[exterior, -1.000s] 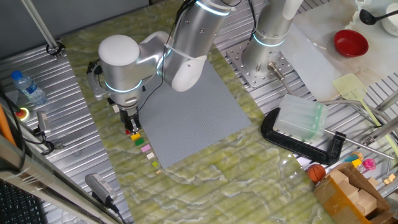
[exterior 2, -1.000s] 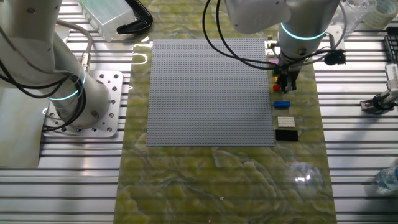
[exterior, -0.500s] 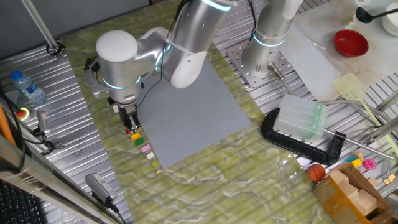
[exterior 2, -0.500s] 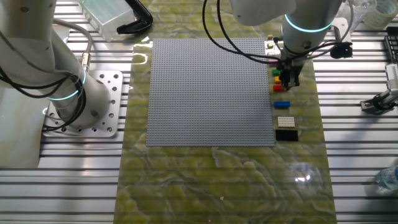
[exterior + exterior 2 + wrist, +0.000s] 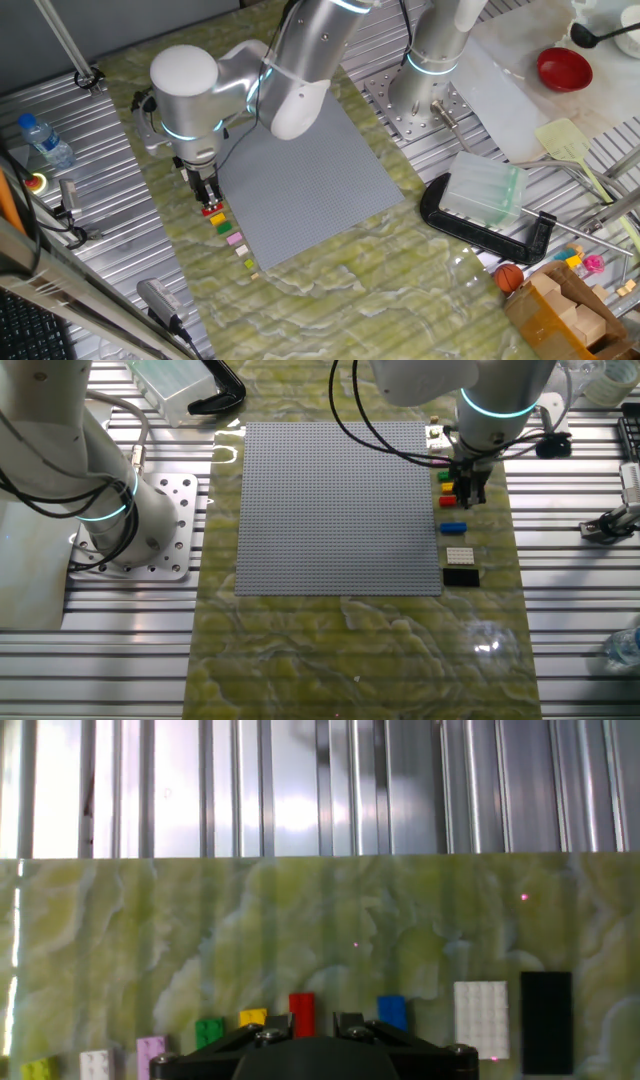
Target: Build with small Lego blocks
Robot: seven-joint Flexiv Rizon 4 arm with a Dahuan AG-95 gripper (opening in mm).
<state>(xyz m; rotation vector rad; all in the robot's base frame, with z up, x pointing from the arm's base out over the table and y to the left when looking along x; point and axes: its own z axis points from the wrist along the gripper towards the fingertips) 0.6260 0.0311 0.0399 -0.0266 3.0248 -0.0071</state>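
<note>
The small Lego blocks lie in a row on the green mat beside the grey baseplate (image 5: 340, 510). In the hand view I see green (image 5: 209, 1032), yellow (image 5: 253, 1017), red (image 5: 302, 1013), blue (image 5: 392, 1011), white (image 5: 481, 1018) and black (image 5: 547, 1022), with pink (image 5: 152, 1053) further left. My gripper (image 5: 315, 1022) hangs above the row with its fingers apart and nothing held. The red block shows just beyond the gap, towards the left finger. In the other fixed view the gripper (image 5: 470, 492) stands just right of the red block (image 5: 449, 501).
A second arm's base (image 5: 130, 530) stands left of the baseplate. A black clamp (image 5: 480, 225) and a clear plastic box (image 5: 485, 190) lie at the right, a red bowl (image 5: 565, 68) at the back. A water bottle (image 5: 45, 140) lies on the ribbed metal table.
My gripper has risen a little. The blocks have not moved.
</note>
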